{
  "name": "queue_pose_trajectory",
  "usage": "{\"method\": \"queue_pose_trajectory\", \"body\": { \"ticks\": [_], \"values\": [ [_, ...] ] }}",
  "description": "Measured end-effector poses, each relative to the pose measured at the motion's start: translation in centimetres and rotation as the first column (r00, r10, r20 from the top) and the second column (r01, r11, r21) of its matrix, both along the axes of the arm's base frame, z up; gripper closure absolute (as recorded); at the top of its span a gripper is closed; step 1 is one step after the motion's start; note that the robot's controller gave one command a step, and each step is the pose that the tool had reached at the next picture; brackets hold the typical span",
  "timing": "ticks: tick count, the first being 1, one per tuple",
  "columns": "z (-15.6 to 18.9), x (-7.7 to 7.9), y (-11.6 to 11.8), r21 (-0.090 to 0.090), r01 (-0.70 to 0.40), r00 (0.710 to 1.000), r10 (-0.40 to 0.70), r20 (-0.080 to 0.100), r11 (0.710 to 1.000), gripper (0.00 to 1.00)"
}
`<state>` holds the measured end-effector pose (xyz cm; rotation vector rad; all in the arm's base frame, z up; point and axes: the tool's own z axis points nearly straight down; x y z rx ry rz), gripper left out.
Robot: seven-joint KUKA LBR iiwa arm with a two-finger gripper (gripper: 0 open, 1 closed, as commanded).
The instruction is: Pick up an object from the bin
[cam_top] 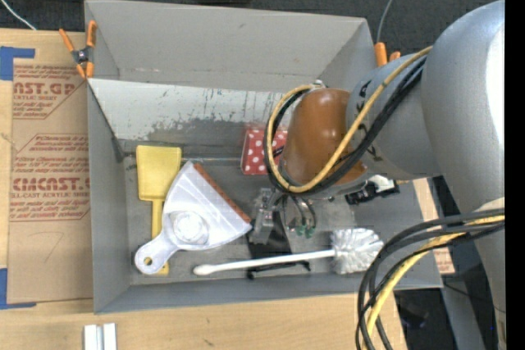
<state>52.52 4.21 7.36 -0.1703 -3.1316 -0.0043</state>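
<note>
Your gripper (pixel 264 234) hangs low over the near-right part of the grey bin (pixel 230 45), straight below the arm's orange cover (pixel 316 135) and its looped cables. Whether the fingers are open or closed you cannot tell, because the wrist hardware shades them, so you cannot say they hold anything.

Three things lie closest. The pointed right tip of a white scoop-like piece (pixel 197 217) is just to the view's left. A dark flat piece (pixel 279 269) lies on the near side. The handle of a white brush (pixel 287 259) passes just in front.

The downward pose over this cluster reads as the set-up for a top-down grasp, and the pick looks not yet made. The brush seems the likeliest candidate, though you cannot be sure.

The brush lies flat along the bin's near wall. Its long axis runs across the view, with the bristle head to the right and the rounded handle end to the left, the head end slightly farther from the wall. A grip across the thin handle would suit that lie, but the handle rests over the dark piece, and the two could be pinched together.

Farther out lie a yellow spatula (pixel 157 172) at the left and a red, white-dotted thing (pixel 261 150) toward the back.
</note>
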Motion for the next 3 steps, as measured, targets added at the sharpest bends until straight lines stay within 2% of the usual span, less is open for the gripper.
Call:
{"method": "queue_pose_trajectory", "body": {
  "ticks": [3],
  "values": [
    [0.81,-0.09,0.0,0.0,0.001,1.0,-0.001,-0.003,1.0,1.0]
  ]
}}
